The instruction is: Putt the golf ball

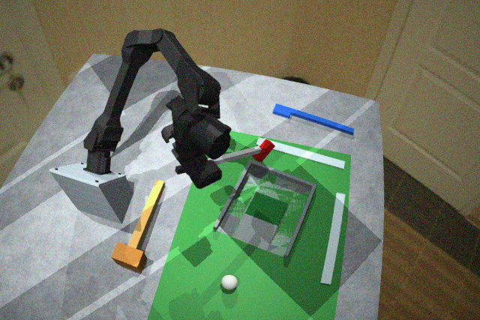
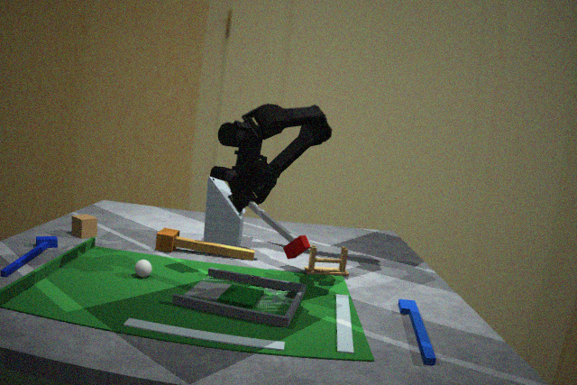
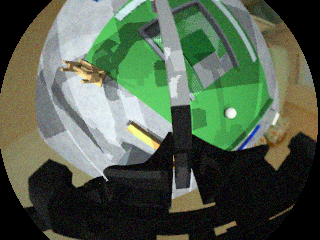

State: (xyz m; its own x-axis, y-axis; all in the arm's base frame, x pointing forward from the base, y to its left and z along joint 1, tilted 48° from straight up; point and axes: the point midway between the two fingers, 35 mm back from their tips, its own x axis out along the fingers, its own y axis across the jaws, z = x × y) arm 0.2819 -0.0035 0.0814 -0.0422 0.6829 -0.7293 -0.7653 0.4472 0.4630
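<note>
My gripper [image 1: 211, 161] [image 2: 246, 204] [image 3: 176, 134] is shut on the grey shaft [image 1: 236, 154] [image 2: 270, 222] [image 3: 175, 90] of the red putter. It holds the putter slanted above the table, with the red head [image 1: 263, 150] [image 2: 297, 246] low over the far edge of the green mat [image 1: 310, 270] [image 2: 93, 288]. The white golf ball [image 1: 229, 282] [image 2: 143, 268] [image 3: 230, 113] rests on the mat at its near end. The raised green [image 1: 267, 207] [image 2: 241, 297] [image 3: 197, 45] sits inside a grey frame, with a grey ramp [image 1: 246, 231] [image 2: 214, 288] on the ball's side.
An orange mallet [image 1: 135, 231] [image 2: 205, 246] lies left of the mat. A wooden rack [image 2: 325, 261] [image 3: 85, 72] stands near the putter head. Blue putters [image 1: 313, 118] [image 2: 419, 330] [image 2: 28, 254] lie on the table, as do white rails [image 1: 333, 239] [image 1: 306, 154]. A wooden cube [image 2: 84, 225] stands near the table edge.
</note>
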